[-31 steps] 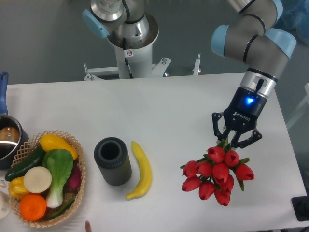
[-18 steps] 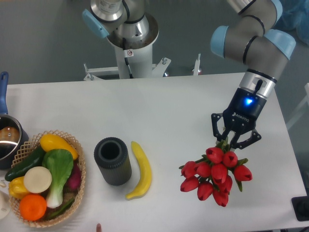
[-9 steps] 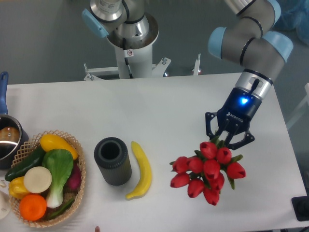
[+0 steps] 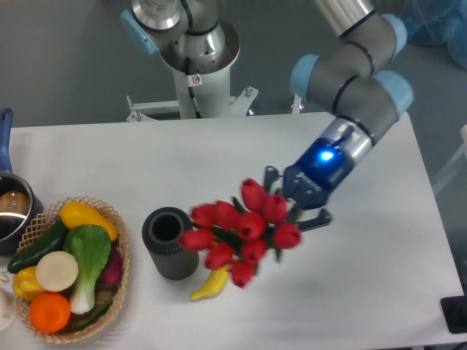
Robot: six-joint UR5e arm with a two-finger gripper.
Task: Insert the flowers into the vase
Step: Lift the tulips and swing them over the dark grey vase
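My gripper (image 4: 295,207) is shut on the stems of the flowers (image 4: 237,231), a bunch of red tulip buds with green leaves. The bunch hangs in the air, buds pointing left and slightly blurred, its leftmost buds close to the right side of the vase (image 4: 170,243). The vase is a short dark ribbed cylinder standing upright, mouth open. The flowers hide the upper part of the yellow banana (image 4: 208,286) lying just right of the vase.
A wicker basket (image 4: 115,232) holding several fruits and vegetables sits at the left front. A metal pot with a blue handle (image 4: 6,211) is at the far left edge. A second robot's base (image 4: 197,58) stands behind the table.
The arm has swung left and lifted, carrying the flowers from the right side of the table to just right of the vase, over the banana. The bunch now points left.
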